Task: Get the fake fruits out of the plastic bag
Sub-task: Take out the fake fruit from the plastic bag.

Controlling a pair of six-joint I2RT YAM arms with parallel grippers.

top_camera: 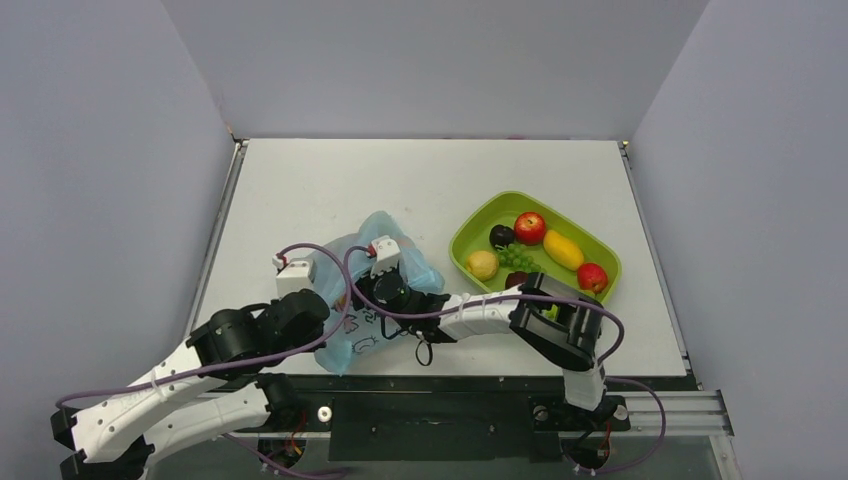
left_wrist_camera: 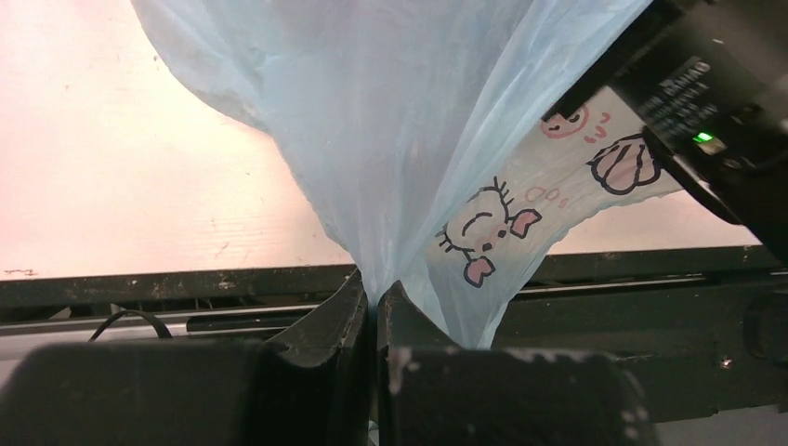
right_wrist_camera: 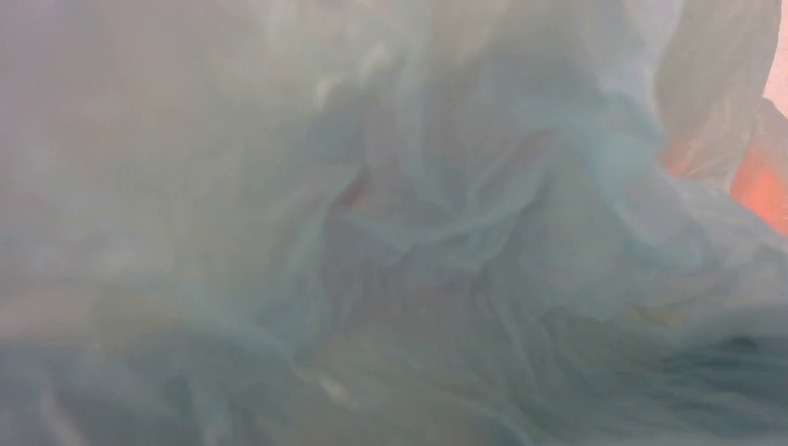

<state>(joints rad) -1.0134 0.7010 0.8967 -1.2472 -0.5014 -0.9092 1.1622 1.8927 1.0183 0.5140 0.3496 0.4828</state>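
the left gripper (left_wrist_camera: 374,295) has its two black, scuffed fingers pressed together on a fold of the bag (top_camera: 352,348), and the thin film rises from the pinch in taut pleats. the bag is crinkly, light-blue, half-clear plastic printed with black line cartoons and pink patches. a smiling crab and a shell shape show on the flap to the right of the pinch. the bag lies on the matte white table (top_camera: 320,190) close to its near edge, left of the tray (top_camera: 460,243), bunched up into a soft peak.

the right gripper (top_camera: 385,285) reaches in from the right, and its black body is sunk into the top of the bag. its own camera sees only blurred, wrinkled blue film, so i cannot tell whether its fingers are spread or closed. an orange-pink glow sits at the right edge of that view, too vague to name. no fake fruits can be made out through the plastic.

further right, the shallow, rounded, lime-green tray holds glossy toys: a round dark plum (top_camera: 501,235), a pale lemon (top_camera: 483,264), a knobbly bunch of green grapes (top_camera: 516,258), a red apple (top_camera: 529,227), a long yellow mango (top_camera: 562,250) and a red fruit (top_camera: 592,277) at the far right corner.
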